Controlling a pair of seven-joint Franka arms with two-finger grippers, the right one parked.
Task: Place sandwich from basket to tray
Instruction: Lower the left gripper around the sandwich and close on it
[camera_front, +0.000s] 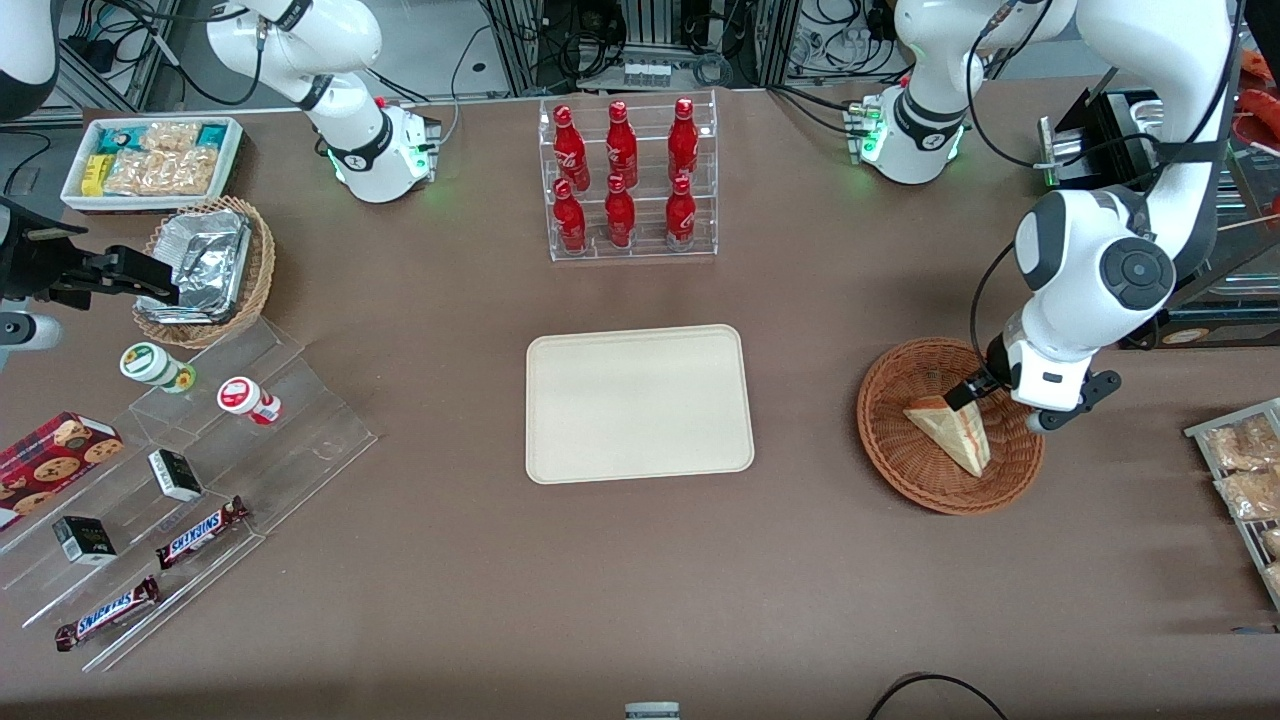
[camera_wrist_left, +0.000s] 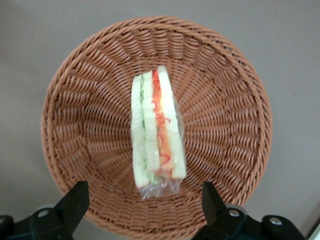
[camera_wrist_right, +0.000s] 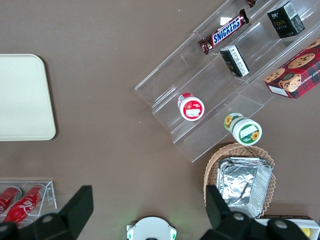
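Note:
The sandwich, a plastic-wrapped wedge of white bread with red-orange and green filling, lies in the reddish-brown wicker basket toward the working arm's end of the table. My left gripper hangs open just above the basket, over the sandwich's end farther from the front camera. In the left wrist view the sandwich stands on edge in the middle of the basket, and the gripper has its black fingers spread wide, touching nothing. The cream tray lies flat and bare mid-table.
A clear rack of red bottles stands farther from the camera than the tray. Toward the parked arm's end are a foil-lined basket, a white tub of snacks and acrylic steps with snacks. A wire rack of pastries lies beside the basket.

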